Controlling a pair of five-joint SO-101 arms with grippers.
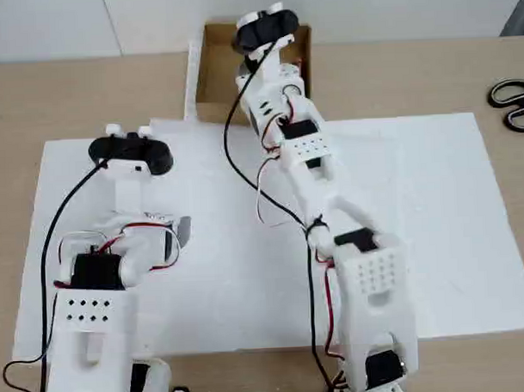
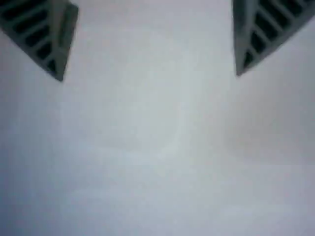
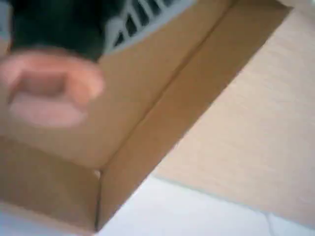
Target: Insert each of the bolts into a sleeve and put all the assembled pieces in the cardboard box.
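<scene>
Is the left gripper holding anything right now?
No, the left gripper has its fingers wide apart, with bare white sheet between them.

Right arm [image 1: 305, 148] hangs over the cardboard box [image 1: 210, 77], barring its mouth; white sheet [image 1: 434, 199] gives passage.

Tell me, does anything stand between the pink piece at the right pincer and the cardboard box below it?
No, nothing visible does. The pink piece hangs over the open cardboard box, and the stretch of box floor beneath it looks bare.
</scene>
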